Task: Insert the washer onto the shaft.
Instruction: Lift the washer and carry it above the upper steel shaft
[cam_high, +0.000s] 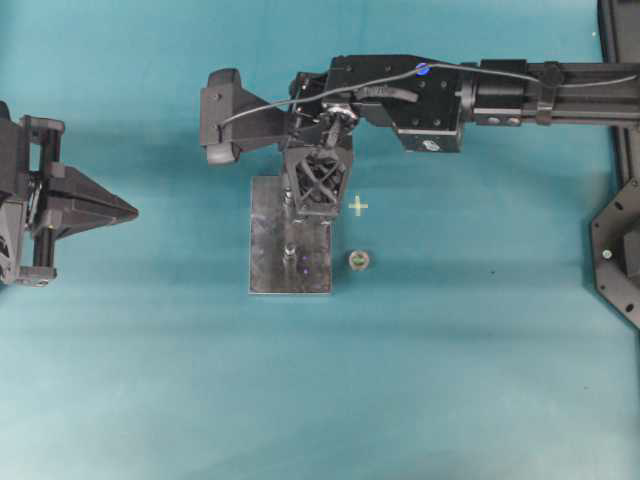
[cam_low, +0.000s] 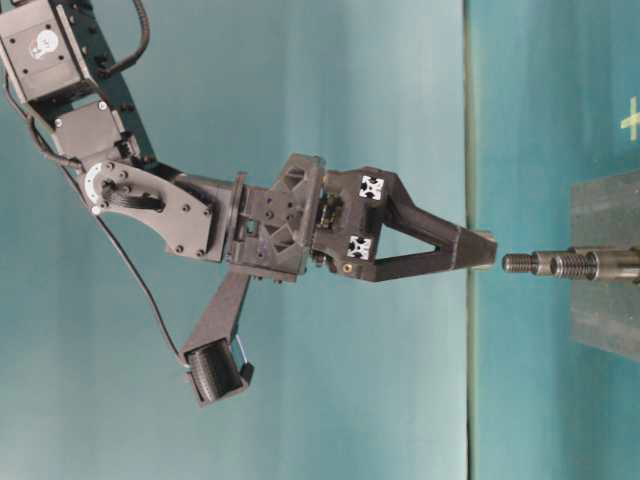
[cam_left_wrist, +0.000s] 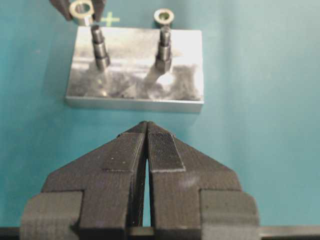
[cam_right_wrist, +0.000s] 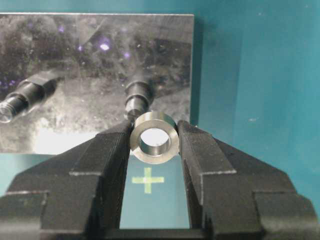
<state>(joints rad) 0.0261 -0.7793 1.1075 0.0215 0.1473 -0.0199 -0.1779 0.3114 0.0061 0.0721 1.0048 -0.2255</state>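
A metal baseplate (cam_high: 270, 215) carries two upright threaded shafts, seen in the left wrist view as one shaft (cam_left_wrist: 99, 47) and another shaft (cam_left_wrist: 163, 47). My right gripper (cam_right_wrist: 154, 136) is shut on a steel washer (cam_right_wrist: 154, 137). It holds the washer above the plate, close in front of a shaft (cam_right_wrist: 138, 100) and apart from it. In the overhead view the right gripper (cam_high: 318, 190) partly hides that shaft. My left gripper (cam_left_wrist: 146, 125) is shut and empty, well short of the plate's near edge, at the left of the overhead view (cam_high: 130, 211).
A second washer (cam_high: 359, 260) lies on the teal table just right of the plate. A yellow cross mark (cam_high: 358, 206) is on the table beside the plate. Black equipment (cam_high: 620, 240) stands at the right edge.
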